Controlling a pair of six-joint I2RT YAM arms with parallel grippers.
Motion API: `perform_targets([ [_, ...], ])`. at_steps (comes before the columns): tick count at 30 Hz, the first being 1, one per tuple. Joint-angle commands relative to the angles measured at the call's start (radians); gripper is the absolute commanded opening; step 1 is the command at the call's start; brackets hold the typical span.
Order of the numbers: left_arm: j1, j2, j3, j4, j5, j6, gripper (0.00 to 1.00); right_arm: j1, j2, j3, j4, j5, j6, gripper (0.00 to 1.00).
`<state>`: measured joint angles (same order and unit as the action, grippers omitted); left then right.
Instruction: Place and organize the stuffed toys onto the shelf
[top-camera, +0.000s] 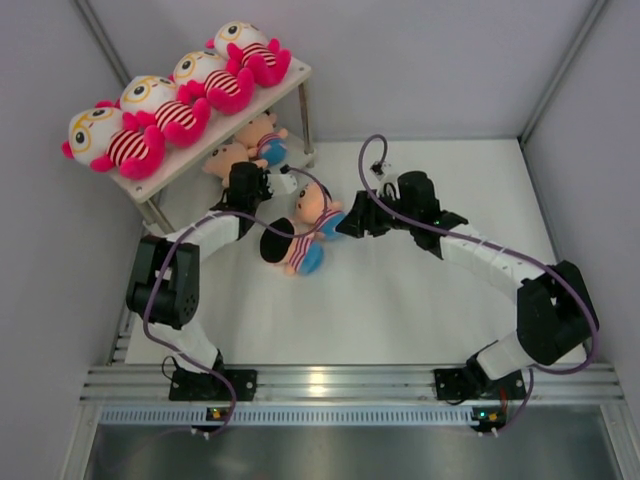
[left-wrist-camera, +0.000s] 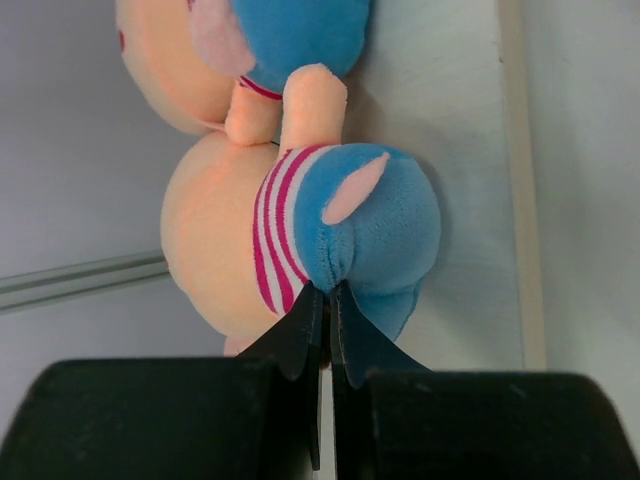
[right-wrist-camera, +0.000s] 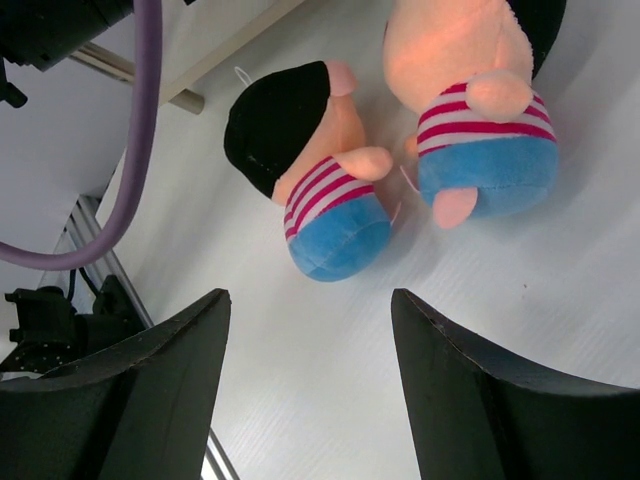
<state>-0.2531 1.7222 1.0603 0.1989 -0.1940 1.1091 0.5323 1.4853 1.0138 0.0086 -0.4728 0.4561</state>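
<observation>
Eight stuffed toys, one shelf and two hands are in view.

1. shelf (top-camera: 292, 80): cream-white boards on thin metal legs. It stands at the far left of the bench (top-camera: 420, 300).

2. Four pink-limbed toys (top-camera: 165, 108): white heads, yellow glasses, red-and-white stripes. They lie side by side in one row along the top board and fill most of its length.

3. Two peach-faced dolls lie beneath the top board, on what appears to be the lower board. The nearer doll (left-wrist-camera: 300, 230) lies on its side, with its striped shirt and blue pants toward the left wrist camera. The farther doll (left-wrist-camera: 285, 40) lies against it, touching.

4. Two black-haired dolls lie loose on the bench near its middle, close together, in striped shirts and blue pants. The first loose doll (top-camera: 318, 208) is just beside the right hand. The second loose doll (top-camera: 292, 248) lies a little closer to the arm bases.

5. left hand (left-wrist-camera: 325, 300): clenched and set under the top board. Its fingertips pinch a pucker of cloth on the nearer doll, at the seam between shirt and pants.

6. right hand (right-wrist-camera: 310, 300): released, with the jaws standing wide and nothing between them. It hangs over bare bench just short of the two loose dolls and touches neither.
</observation>
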Motion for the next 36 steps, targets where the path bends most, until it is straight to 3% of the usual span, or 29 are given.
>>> perform_targets([
  [1, 0.008, 0.025, 0.069, 0.099, 0.064, 0.024, 0.00, -0.018, -0.030, 0.006, 0.019, -0.015, -0.020, 0.66],
  [13, 0.008, 0.019, 0.038, 0.100, 0.117, 0.083, 0.00, -0.025, -0.022, 0.016, 0.017, -0.015, -0.014, 0.66],
  [14, 0.008, 0.019, 0.035, 0.099, 0.119, 0.086, 0.04, -0.023, -0.026, 0.016, 0.017, -0.016, -0.011, 0.66],
  [15, 0.008, 0.017, 0.033, 0.099, 0.120, 0.087, 0.40, -0.025, -0.026, 0.014, 0.019, -0.017, -0.011, 0.66],
  [16, 0.008, 0.008, 0.033, 0.099, 0.120, 0.087, 0.56, -0.025, -0.029, 0.012, 0.016, -0.012, -0.010, 0.66],
  [19, 0.006, -0.019, 0.029, 0.099, 0.113, 0.093, 0.82, -0.025, -0.045, 0.009, -0.033, 0.054, -0.028, 0.70],
  [22, 0.006, -0.074, 0.004, 0.083, 0.137, 0.112, 0.84, -0.026, -0.030, -0.004, -0.067, 0.112, -0.045, 0.77],
  [30, -0.061, -0.266, 0.019, -0.142, 0.222, -0.032, 0.87, -0.052, 0.056, -0.012, -0.018, 0.069, 0.018, 0.76],
  [32, -0.118, -0.303, 0.052, -0.263, 0.205, -0.164, 0.80, -0.052, 0.041, -0.024, -0.018, 0.091, 0.019, 0.76],
  [36, -0.259, -0.361, 0.119, -0.489, 0.076, -0.429, 0.75, -0.063, -0.028, -0.082, -0.022, 0.167, 0.029, 0.76],
])
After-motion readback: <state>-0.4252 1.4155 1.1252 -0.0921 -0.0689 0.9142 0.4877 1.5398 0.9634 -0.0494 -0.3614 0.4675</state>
